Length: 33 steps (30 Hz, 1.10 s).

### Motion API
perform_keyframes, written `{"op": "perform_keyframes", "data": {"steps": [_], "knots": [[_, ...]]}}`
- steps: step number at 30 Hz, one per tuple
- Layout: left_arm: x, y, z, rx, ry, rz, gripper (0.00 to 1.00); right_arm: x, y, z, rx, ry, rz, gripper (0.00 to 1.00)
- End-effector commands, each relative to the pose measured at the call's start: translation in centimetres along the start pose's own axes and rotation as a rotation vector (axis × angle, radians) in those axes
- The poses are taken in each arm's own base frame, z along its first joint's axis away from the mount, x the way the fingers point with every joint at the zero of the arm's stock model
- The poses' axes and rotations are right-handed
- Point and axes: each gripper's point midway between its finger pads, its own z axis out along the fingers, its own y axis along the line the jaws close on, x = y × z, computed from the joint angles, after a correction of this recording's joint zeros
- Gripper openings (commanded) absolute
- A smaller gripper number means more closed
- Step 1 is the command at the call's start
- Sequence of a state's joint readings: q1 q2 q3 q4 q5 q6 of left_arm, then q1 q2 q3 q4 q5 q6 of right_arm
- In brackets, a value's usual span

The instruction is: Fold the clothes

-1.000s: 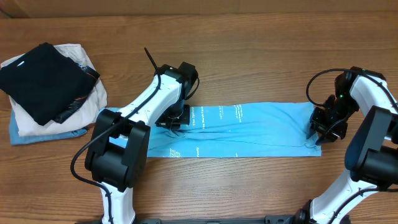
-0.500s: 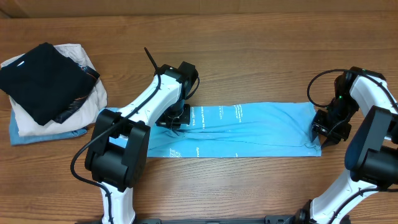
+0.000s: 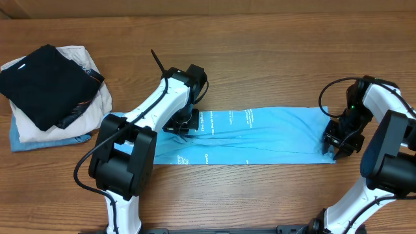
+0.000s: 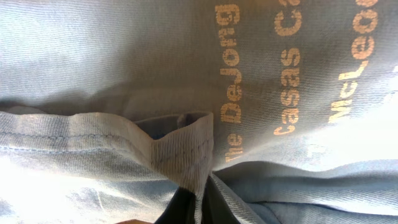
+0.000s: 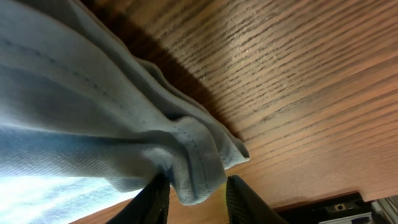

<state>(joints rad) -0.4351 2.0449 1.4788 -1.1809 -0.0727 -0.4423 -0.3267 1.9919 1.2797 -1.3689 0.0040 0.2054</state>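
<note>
The worktop [image 3: 260,65] is brown wood with a strong grain, and nothing of the room beyond it shows. The shirt [image 3: 273,133], sky blue, lies folded into a long narrow strip across the middle of the worktop, running from one arm to the other. On the left wrist view its print reads "The DeJong", "Casas Ca" and "McLeo" in pale orange, the last two cut off by the frame. From overhead the white lettering on the strip is too small to read. The left gripper [image 3: 184,125] is pressed together on a raised fold of hem at the strip's left part, and its arm hides that end. The right gripper [image 5: 196,199] is closing on the bunched hem corner at the strip's right end, with cloth bulging between its fingers [image 5: 155,200]. Far left sits a pile: a black garment [image 3: 42,81] on a cream one [image 3: 32,130], with a blue edge below, mostly covered.
</note>
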Motion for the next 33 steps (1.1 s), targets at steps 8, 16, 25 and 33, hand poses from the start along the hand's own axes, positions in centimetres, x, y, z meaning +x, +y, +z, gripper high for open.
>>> {"op": "perform_keyframes", "data": {"steps": [8, 16, 25, 33], "knots": [[-0.2, 0.4, -0.2, -0.007, -0.015, -0.016, 0.04, 0.0, 0.0, -0.4, -0.012, -0.022, 0.007, 0.04], [-0.4, 0.4, -0.4, -0.002, -0.022, -0.016, 0.04, -0.2, 0.1, -0.5, -0.014, -0.028, 0.006, 0.04], [-4.9, 3.2, -5.1, 0.031, -0.139, -0.113, 0.04, -1.6, 0.5, -1.5, -0.031, -0.085, 0.005, 0.04], [-7.2, 4.2, -7.3, 0.074, -0.209, -0.164, 0.04, -2.8, 1.0, -2.5, -0.056, -0.136, 0.003, 0.04]]}}
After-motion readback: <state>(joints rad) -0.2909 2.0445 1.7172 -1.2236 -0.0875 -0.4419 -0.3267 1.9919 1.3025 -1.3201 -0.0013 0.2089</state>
